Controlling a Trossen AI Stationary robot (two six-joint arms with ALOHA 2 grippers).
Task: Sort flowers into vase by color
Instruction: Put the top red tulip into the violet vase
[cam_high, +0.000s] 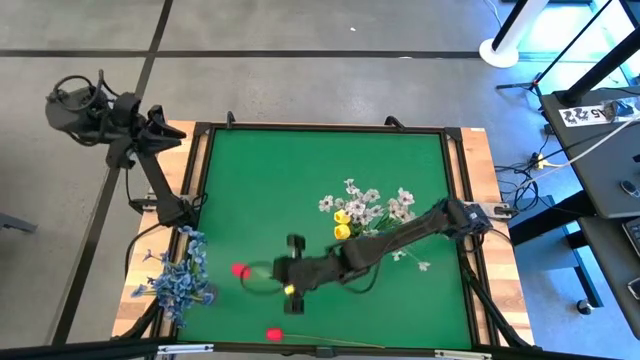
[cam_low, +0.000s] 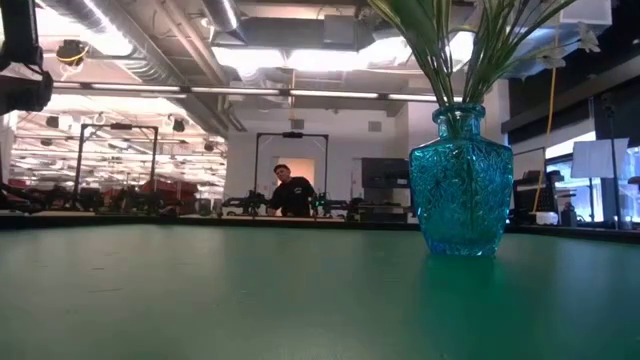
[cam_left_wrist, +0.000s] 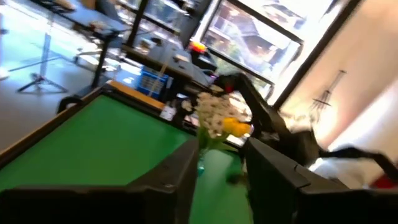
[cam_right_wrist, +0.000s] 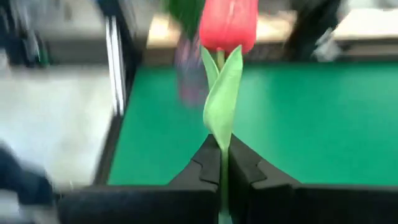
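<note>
My right gripper (cam_high: 284, 272) reaches over the near-left part of the green table and is shut on a red tulip (cam_high: 240, 270). A second red tulip (cam_high: 272, 334) lies flat by the near edge, its stem running toward the right. White sprays and yellow tulips (cam_high: 365, 210) stand with their stems in a teal glass vase (cam_low: 460, 185). A bunch of blue blossoms (cam_high: 180, 280) sits at the table's left edge; what holds it is hidden. My left gripper (cam_left_wrist: 217, 186) is open, raised off the table's far-left corner. My right gripper pinches the red tulip's green stem (cam_right_wrist: 222, 155) between its two fingers (cam_right_wrist: 205, 167), just below the leaf (cam_right_wrist: 222, 106). The stem runs along the fingers. The red head (cam_right_wrist: 228, 25) sticks out beyond the fingertips, toward the table's left.
The table has a raised dark frame (cam_high: 200, 170) and wooden side strips. The far-left part of the green surface is bare. In the low view a person (cam_low: 290, 192) stands in the room behind the table. Desks and cables lie off to the right.
</note>
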